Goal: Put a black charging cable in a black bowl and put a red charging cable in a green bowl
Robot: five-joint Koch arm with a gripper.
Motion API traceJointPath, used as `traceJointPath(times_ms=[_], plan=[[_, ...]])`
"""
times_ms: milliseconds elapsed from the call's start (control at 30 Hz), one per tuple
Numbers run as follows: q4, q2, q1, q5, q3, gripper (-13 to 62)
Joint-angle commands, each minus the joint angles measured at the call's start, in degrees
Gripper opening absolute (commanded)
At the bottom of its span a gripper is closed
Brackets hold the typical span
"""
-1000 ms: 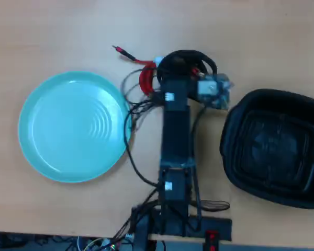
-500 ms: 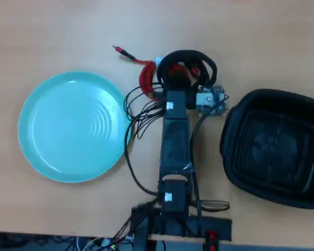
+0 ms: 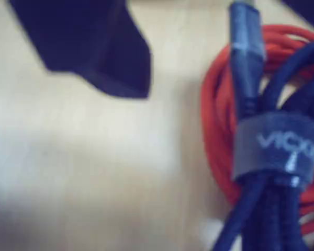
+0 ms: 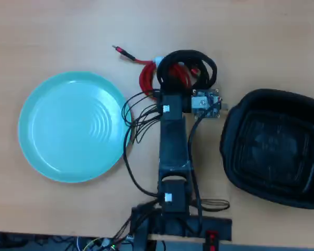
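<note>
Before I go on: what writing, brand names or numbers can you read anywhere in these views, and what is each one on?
"VICX": pale letters on the dark strap wrapped round the thick black charging cable in the wrist view; the word runs off the right edge, so the rest is cut off.
Small white labels on the black robot arm in the overhead view: too small to read.
Nothing readable on the pale green round dish or the black plastic tray-like bowl.

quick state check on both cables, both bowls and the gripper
black charging cable: coiled on table, overlapping the red one
red charging cable: coiled on table, not in a bowl
green bowl: empty
black bowl: empty
gripper: over cables, jaw state unclear
</note>
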Motion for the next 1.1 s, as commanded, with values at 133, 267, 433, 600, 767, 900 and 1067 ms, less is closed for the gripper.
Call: traceJointPath(times_ms=[133, 267, 433, 600, 767, 900, 1067], plan=[[-2.81, 2.02, 0.0, 0.7, -2.55, 49.0], [-5.27, -1.14, -0.35, 0.62, -2.37, 49.0], [-10.37, -6.42, -1.49, 0.62, -3.16, 49.0], [-10.9, -6.42, -1.23, 0.35, -4.13, 49.0], [-10.9, -6.86, -0.97, 0.09, -4.83, 49.0], [-10.9, -8.44, -0.62, 0.0, -4.92, 49.1], [-11.07, -8.53, -0.26, -0.26, -5.1, 49.0]])
